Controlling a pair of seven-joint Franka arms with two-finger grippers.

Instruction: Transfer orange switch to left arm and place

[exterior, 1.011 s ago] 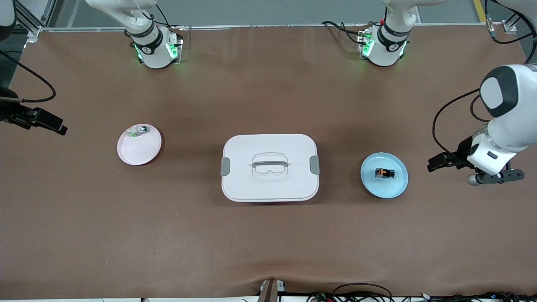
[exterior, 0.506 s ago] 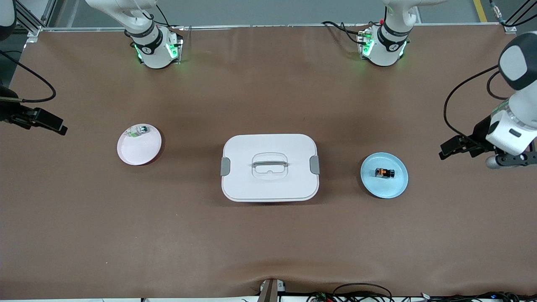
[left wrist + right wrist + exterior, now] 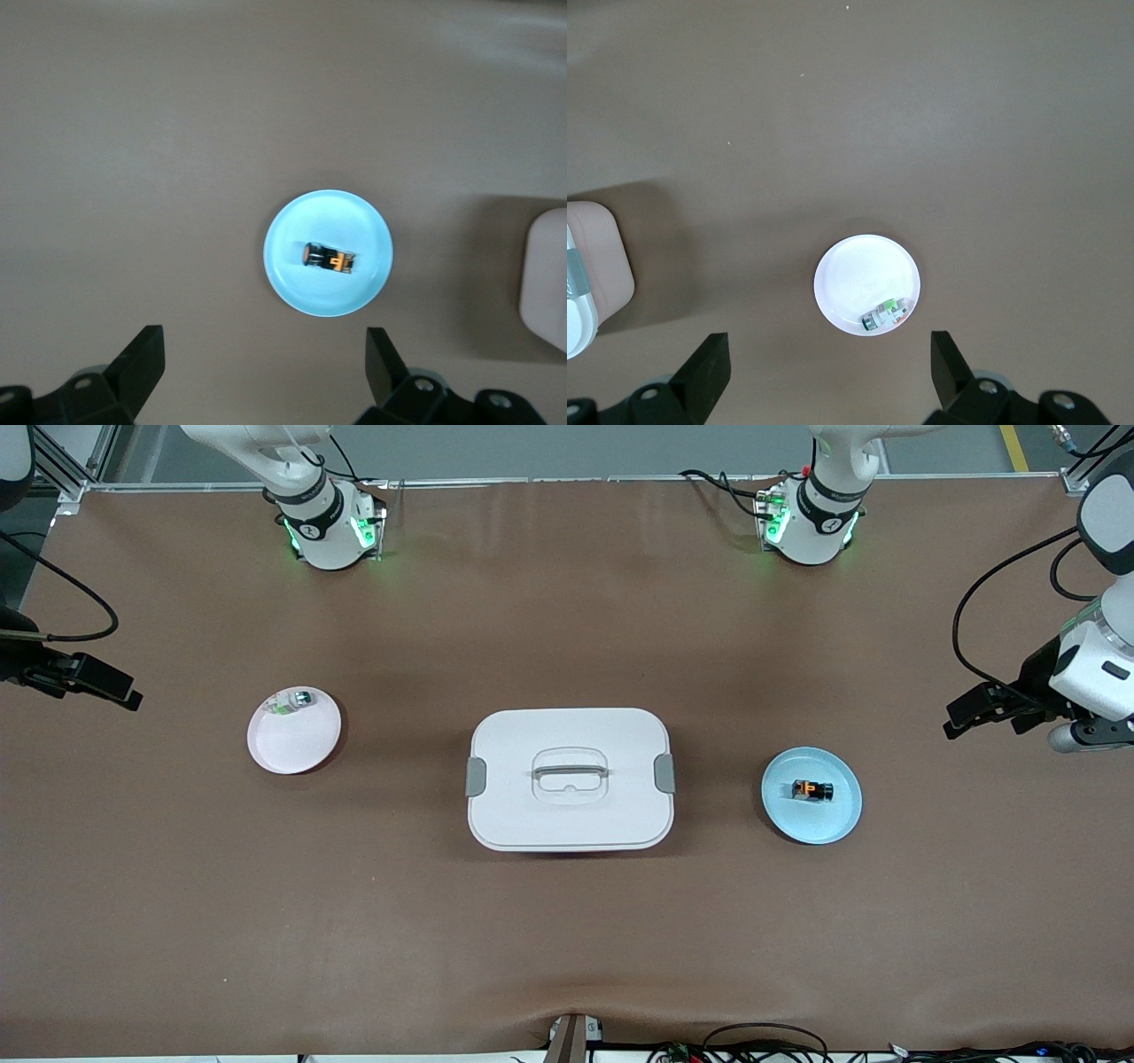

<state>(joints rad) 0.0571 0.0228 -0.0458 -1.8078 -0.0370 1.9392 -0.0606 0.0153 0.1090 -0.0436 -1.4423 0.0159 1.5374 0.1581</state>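
The orange switch lies on its side in a blue plate, toward the left arm's end of the table. It also shows in the left wrist view. The white box stands mid-table between the two plates. My left gripper is open and empty, up over bare table beside the blue plate; its fingers frame bare table in its wrist view. My right gripper is open and empty, over bare table at the right arm's end, and waits.
A pink plate holds a small silver-and-green part, toward the right arm's end; both also show in the right wrist view, the plate and the part. The box's corner shows there too. Brown mat covers the table.
My left arm has risen and drawn away from the blue plate, toward its end of the table and its base. The right arm, switch and box have not moved.
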